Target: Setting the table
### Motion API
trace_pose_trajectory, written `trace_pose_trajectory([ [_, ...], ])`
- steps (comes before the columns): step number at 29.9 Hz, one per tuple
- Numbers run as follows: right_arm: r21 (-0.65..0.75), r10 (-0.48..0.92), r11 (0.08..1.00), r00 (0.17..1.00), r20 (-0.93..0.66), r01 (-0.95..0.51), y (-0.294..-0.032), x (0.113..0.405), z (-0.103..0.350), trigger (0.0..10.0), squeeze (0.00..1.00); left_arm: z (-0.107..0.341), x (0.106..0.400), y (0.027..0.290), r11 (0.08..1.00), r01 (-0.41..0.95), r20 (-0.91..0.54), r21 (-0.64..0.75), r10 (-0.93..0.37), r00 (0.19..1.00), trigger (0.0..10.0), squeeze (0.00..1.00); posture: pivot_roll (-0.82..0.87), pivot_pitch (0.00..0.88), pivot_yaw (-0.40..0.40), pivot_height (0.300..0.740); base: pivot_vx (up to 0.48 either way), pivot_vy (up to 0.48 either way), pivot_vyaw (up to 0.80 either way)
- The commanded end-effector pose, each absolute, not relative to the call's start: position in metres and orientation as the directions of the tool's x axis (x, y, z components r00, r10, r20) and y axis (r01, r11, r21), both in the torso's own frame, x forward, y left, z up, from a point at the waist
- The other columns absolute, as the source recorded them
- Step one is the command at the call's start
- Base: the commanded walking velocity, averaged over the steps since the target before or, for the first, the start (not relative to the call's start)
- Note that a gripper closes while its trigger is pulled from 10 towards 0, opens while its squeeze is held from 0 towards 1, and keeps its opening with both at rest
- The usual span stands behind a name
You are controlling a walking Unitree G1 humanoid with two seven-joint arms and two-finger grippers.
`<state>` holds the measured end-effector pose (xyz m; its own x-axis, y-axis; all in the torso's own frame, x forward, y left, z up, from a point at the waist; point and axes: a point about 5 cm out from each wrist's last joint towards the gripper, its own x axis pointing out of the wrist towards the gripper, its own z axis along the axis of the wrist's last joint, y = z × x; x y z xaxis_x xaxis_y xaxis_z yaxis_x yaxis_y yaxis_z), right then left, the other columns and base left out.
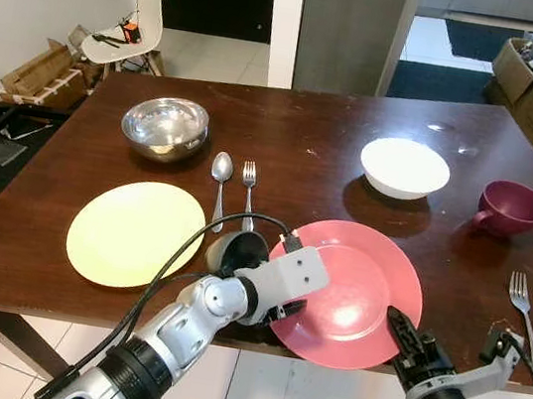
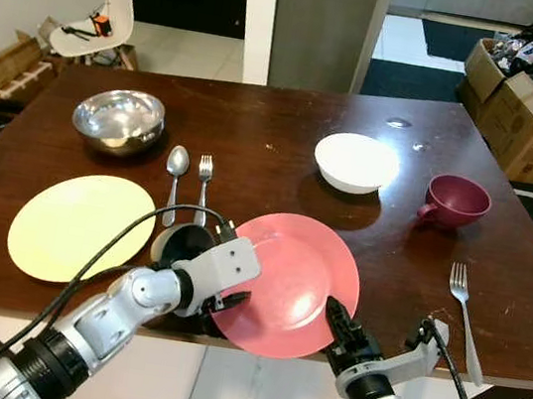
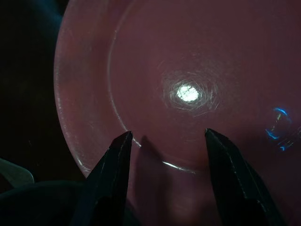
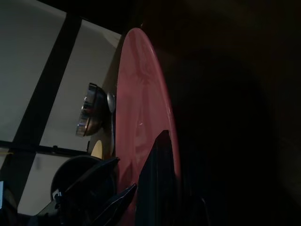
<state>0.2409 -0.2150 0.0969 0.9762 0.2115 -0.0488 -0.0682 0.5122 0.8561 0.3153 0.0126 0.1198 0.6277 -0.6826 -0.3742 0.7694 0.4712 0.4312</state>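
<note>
Fingers of left gripper [image 3: 164, 141] spread over pink plate [image 1: 358, 289], right gripper [image 1: 404, 339] pinching its 5 o'clock rim overhanging bench [image 1: 36, 265]: could tip off.

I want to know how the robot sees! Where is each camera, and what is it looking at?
Left and right eye views: on the head, looking down at the table, both arms showing.
Left wrist view: on the left arm, looking along the open left gripper over the pink plate.
Right wrist view: on the right arm, looking edge-on along the plate, one black finger on it.
Every view shares the pink plate.
</note>
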Motion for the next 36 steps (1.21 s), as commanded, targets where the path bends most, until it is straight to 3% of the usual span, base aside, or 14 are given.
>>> trace_pose_trajectory([
  [1, 0.876, 0.336, 0.448, 0.942, 0.024, -0.182, -0.194, 0.245, 0.102, 0.0, 0.00, 0.090, 0.305, 0.017, 0.438, 0.817, -0.495, 0.374, -0.651, 0.576, 10.0, 0.00, -0.08, 0.042, 0.148, 0.740, 0.000, 0.000, 0.00],
  [10, 0.863, 0.369, 0.465, 0.929, 0.013, -0.197, -0.194, 0.244, 0.101, 0.0, 0.00, 0.089, 0.303, 0.016, 0.436, 0.820, -0.494, 0.371, -0.655, 0.572, 10.0, 0.00, -0.09, 0.042, 0.144, 0.740, 0.000, 0.000, 0.00],
  [12, 0.846, 0.364, 0.494, 0.931, 0.007, -0.199, -0.195, 0.244, 0.101, 0.5, 0.00, 0.089, 0.303, 0.016, 0.436, 0.820, -0.495, 0.370, -0.655, 0.571, 10.0, 0.00, -0.09, 0.044, 0.144, 0.740, 0.000, 0.000, 0.00],
  [13, 0.835, 0.356, 0.514, 0.935, 0.003, -0.198, -0.197, 0.245, 0.101, 10.0, 0.00, 0.089, 0.303, 0.016, 0.435, 0.821, -0.495, 0.369, -0.656, 0.570, 10.0, 0.00, -0.09, 0.044, 0.145, 0.740, 0.000, 0.000, 0.00],
  [14, 0.827, 0.352, 0.527, 0.936, -0.003, -0.196, -0.198, 0.245, 0.101, 10.0, 0.00, 0.089, 0.303, 0.016, 0.434, 0.822, -0.495, 0.369, -0.656, 0.569, 10.0, 0.00, -0.09, 0.044, 0.145, 0.740, 0.000, 0.000, 0.00],
  [15, 0.820, 0.351, 0.537, 0.936, -0.003, -0.199, -0.198, 0.245, 0.101, 10.0, 0.28, 0.089, 0.303, 0.016, 0.434, 0.822, -0.495, 0.369, -0.657, 0.569, 10.0, 0.00, -0.09, 0.044, 0.145, 0.740, 0.000, 0.000, 0.00],
  [16, 0.820, 0.352, 0.536, 0.936, 0.001, -0.203, -0.198, 0.245, 0.101, 10.0, 1.00, 0.089, 0.303, 0.016, 0.433, 0.823, -0.495, 0.368, -0.657, 0.568, 10.0, 0.00, -0.09, 0.047, 0.144, 0.740, 0.000, 0.000, 0.00],
  [22, 0.818, 0.389, 0.526, 0.921, 0.012, -0.233, -0.194, 0.247, 0.103, 10.0, 1.00, 0.089, 0.303, 0.016, 0.433, 0.823, -0.496, 0.368, -0.657, 0.568, 10.0, 0.00, -0.08, 0.048, 0.143, 0.740, 0.000, 0.000, 0.00],
  [23, 0.825, 0.402, 0.512, 0.916, 0.016, -0.239, -0.193, 0.248, 0.103, 10.0, 0.00, 0.089, 0.302, 0.016, 0.434, 0.823, -0.497, 0.368, -0.656, 0.568, 10.0, 0.00, -0.08, 0.048, 0.142, 0.740, 0.000, 0.000, 0.00],
  [30, 0.842, 0.446, 0.469, 0.895, 0.033, -0.265, -0.183, 0.255, 0.102, 10.0, 0.00, 0.089, 0.303, 0.019, 0.436, 0.821, -0.499, 0.368, -0.653, 0.570, 10.0, 0.00, -0.07, 0.048, 0.142, 0.740, 0.000, 0.000, 0.00],
  [31, 0.840, 0.446, 0.476, 0.895, 0.026, -0.261, -0.182, 0.256, 0.101, 9.2, 0.00, 0.089, 0.303, 0.019, 0.437, 0.821, -0.499, 0.367, -0.652, 0.570, 10.0, 0.00, -0.07, 0.049, 0.142, 0.740, 0.000, 0.000, 0.00],
  [33, 0.837, 0.444, 0.482, 0.896, 0.020, -0.258, -0.182, 0.257, 0.100, 9.2, 0.00, 0.089, 0.303, 0.019, 0.437, 0.821, -0.499, 0.367, -0.652, 0.570, 10.0, 0.00, -0.07, 0.048, 0.141, 0.740, 0.000, 0.000, 0.00],
  [34, 0.839, 0.437, 0.489, 0.900, 0.002, -0.239, -0.182, 0.259, 0.098, 0.0, 0.00, 0.089, 0.303, 0.018, 0.437, 0.821, -0.499, 0.367, -0.653, 0.570, 10.0, 0.00, -0.07, 0.048, 0.140, 0.740, 0.000, 0.000, 0.00],
  [36, 0.843, 0.423, 0.496, 0.906, -0.026, -0.208, -0.184, 0.262, 0.094, 0.0, 0.00, 0.089, 0.303, 0.018, 0.437, 0.821, -0.498, 0.367, -0.653, 0.570, 10.0, 0.00, -0.07, 0.048, 0.139, 0.740, 0.000, 0.000, 0.00],
])
